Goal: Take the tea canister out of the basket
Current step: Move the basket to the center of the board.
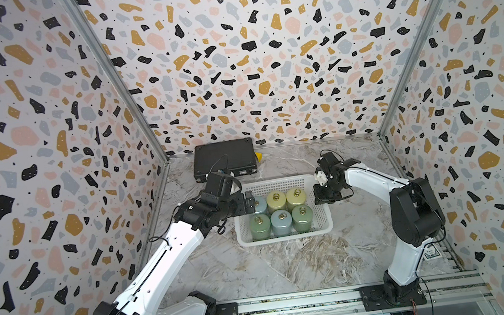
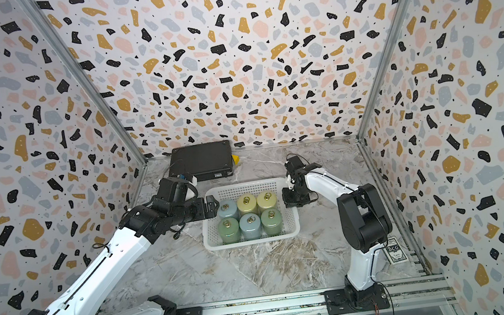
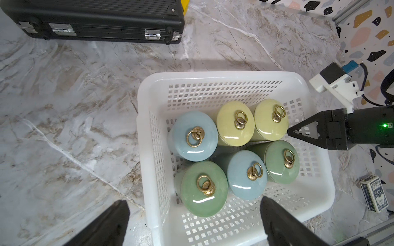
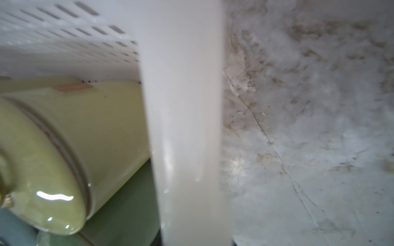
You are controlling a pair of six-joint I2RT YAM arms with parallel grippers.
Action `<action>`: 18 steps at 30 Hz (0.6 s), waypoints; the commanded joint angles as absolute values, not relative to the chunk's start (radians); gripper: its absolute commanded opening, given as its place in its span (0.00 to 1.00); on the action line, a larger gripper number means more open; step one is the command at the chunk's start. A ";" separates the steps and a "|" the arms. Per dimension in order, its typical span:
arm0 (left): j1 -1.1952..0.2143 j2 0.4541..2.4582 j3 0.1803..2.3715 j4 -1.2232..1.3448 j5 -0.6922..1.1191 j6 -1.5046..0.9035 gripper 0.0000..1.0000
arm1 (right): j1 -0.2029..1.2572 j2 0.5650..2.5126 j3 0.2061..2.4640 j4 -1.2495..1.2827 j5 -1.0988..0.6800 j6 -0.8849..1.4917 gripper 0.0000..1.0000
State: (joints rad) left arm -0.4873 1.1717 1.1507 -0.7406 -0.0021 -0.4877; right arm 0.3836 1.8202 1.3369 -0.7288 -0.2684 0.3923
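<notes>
Canisters [image 3: 204, 127] stand packed together; bare basket [image 3: 143, 127] floor flanks them

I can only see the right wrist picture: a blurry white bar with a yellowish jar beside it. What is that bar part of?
Observer: It is the rim of a white basket that holds six tea canisters in two rows of three.
Operator: Is anything gripping that rim?
Observer: The right gripper is shut there and seems to be pinching the rim, next to a yellow canister.
Operator: And the other arm?
Observer: The left gripper hangs open and empty above the opposite side of the basket.
</notes>
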 commanded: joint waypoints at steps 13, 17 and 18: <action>-0.491 1.198 1.157 -0.731 0.019 -0.501 1.00 | 0.381 1.841 1.423 -0.710 -0.130 0.462 0.05; -0.491 1.205 1.164 -0.730 0.029 -0.498 1.00 | 0.364 1.881 1.473 -0.719 -0.131 0.465 0.05; -0.491 1.207 1.164 -0.730 0.031 -0.498 1.00 | 0.360 1.888 1.480 -0.719 -0.134 0.468 0.05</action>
State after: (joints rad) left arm -0.4873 1.2034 1.1393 -0.7395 0.0177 -0.4942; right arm 0.3878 1.8755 1.4166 -0.7586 -0.2081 0.3943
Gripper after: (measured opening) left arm 0.997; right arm 0.186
